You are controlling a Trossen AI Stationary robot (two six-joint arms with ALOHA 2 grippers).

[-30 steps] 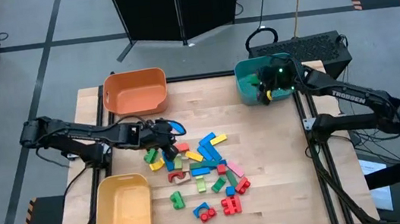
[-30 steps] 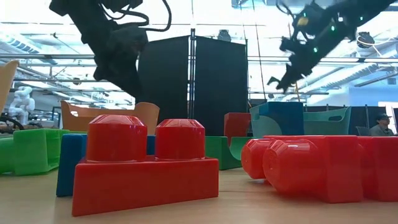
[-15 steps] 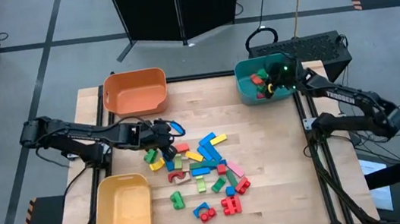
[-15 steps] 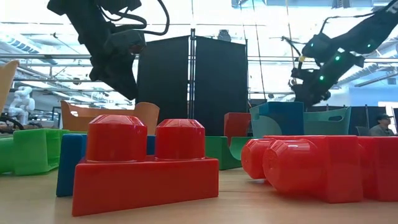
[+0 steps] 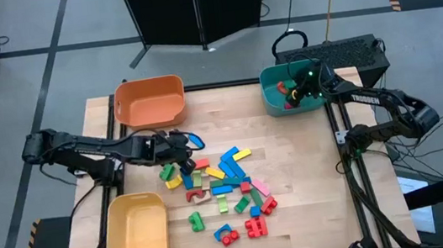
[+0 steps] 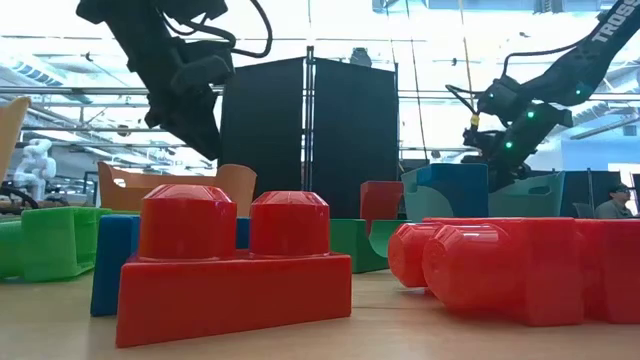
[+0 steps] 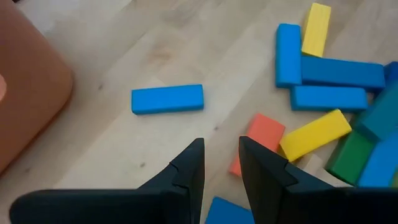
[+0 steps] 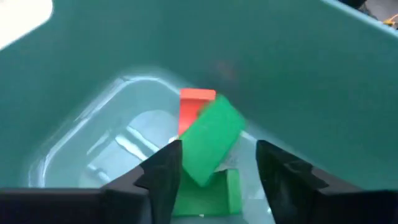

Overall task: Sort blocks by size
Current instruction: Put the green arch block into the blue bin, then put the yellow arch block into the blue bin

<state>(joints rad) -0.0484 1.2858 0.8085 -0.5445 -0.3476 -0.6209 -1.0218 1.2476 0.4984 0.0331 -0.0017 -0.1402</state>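
The right claw [image 5: 295, 91] is over the teal bin [image 5: 271, 101] at the far right corner of the table [image 5: 313, 180], and its fingers have spread in the last second. In the right wrist view a green block [image 8: 211, 140] sits tilted between the two fingers and seems to touch neither, so I judge it has just been let go and is falling, or lying, on the blocks already there. This would mean one more block is sorted and this arm can go back to the pile. Inside the teal bin I see a second green block [image 8: 208, 190] under the first one and a red block [image 8: 196, 109] behind it; the high view also shows red and green there. The orange bin [image 5: 149, 101] at the far left looks empty, and the yellow bin [image 5: 138, 236] at the near left also looks empty. The left claw [image 7: 219, 168] has hardly moved; it hovers low over the left edge of the pile, its fingers close together with a thin gap and nothing between them. Just in front of it lie an orange-red block [image 7: 258, 143] and a single blue bar [image 7: 167, 99]. Most of the blocks [image 5: 221, 192] lie in the middle of the table, so the sorting is at an early stage.
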